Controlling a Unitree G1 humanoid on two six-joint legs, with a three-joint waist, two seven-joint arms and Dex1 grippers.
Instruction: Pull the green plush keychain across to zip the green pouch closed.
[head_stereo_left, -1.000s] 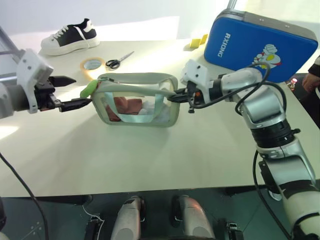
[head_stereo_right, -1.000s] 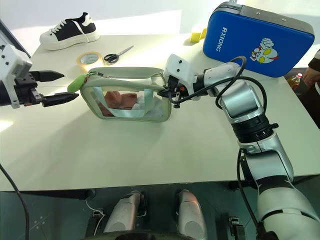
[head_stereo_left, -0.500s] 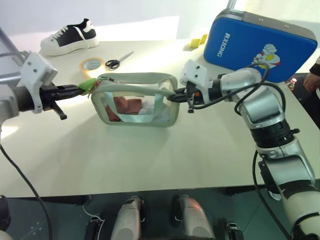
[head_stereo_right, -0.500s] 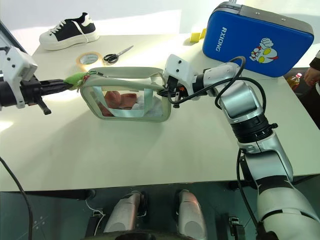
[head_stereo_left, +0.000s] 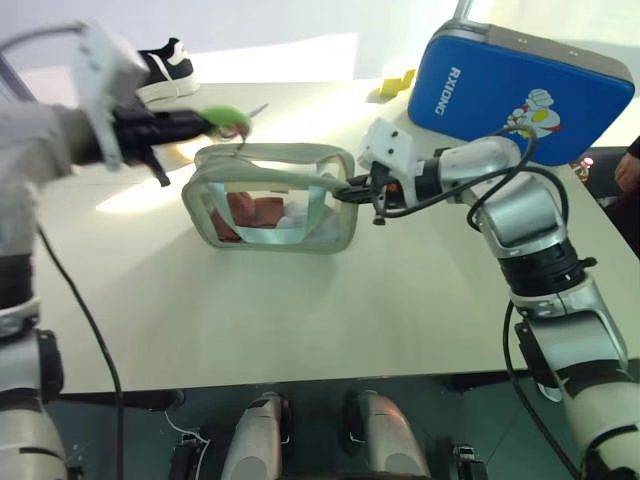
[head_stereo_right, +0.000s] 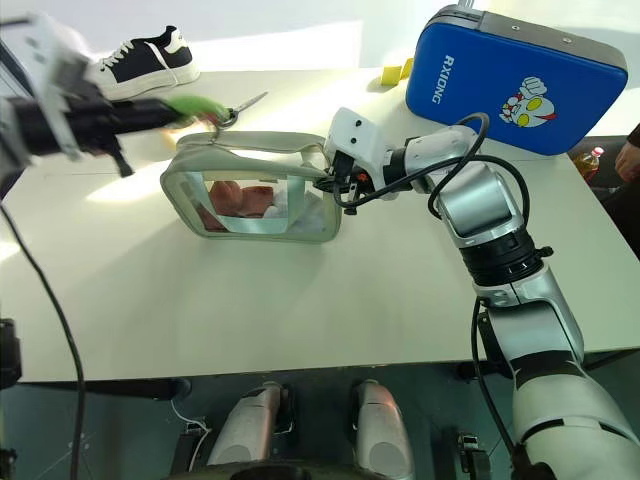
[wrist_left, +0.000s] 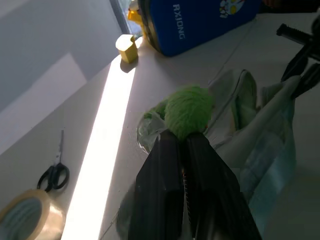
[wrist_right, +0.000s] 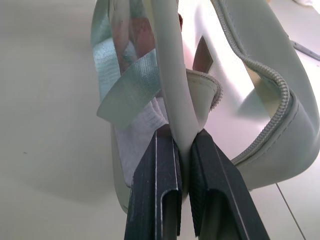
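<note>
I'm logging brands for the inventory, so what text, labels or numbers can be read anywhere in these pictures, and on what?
"RXIONG": white capitals running up the near end of the big blue hard case, beside a cartoon figure print.
The black and white sneaker, pale sage-green clear-sided pouch and black-handled scissors show no readable text.

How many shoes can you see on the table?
1. The shoe sits at the table's far left corner, behind the left arm. Another could be hidden behind it.

Lime-green keychain (wrist_left: 188, 111), sage-green pouch (head_stereo_left: 280, 235)
</note>
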